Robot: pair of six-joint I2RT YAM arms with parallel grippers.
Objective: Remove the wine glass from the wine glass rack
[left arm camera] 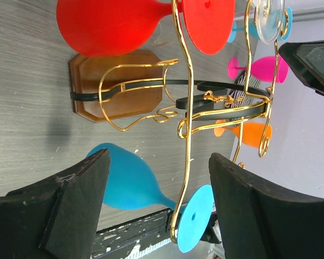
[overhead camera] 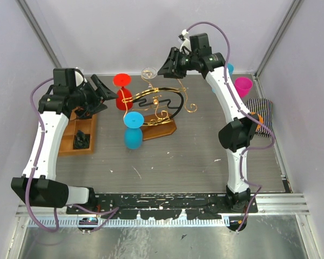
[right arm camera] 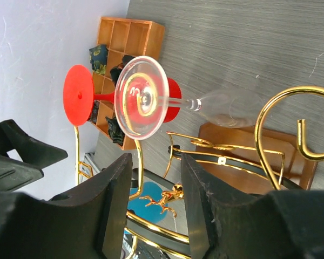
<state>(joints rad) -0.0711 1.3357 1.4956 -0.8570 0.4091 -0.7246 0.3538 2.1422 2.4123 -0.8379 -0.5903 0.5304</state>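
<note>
The grey brushed surface [overhead camera: 194, 156] lies bare toward six o'clock, hemmed by pale walls. At its centre stands the wine glass rack [overhead camera: 161, 107]: thin gold wire curled into scrolls, a black curved bar, a brown wooden base. From it hang a clear wine glass [overhead camera: 148, 73] at twelve o'clock, a glossy red wine glass [overhead camera: 122, 81] at ten and a blue wine glass [overhead camera: 133, 129] at seven. The right pincer [right arm camera: 155, 162], jaws apart and empty, faces the clear glass's round foot. The left pincer [left arm camera: 159, 162], also spread and empty, sits at nine o'clock by the red glass. A wooden compartment tray [overhead camera: 70, 144] hugs the left edge.
</note>
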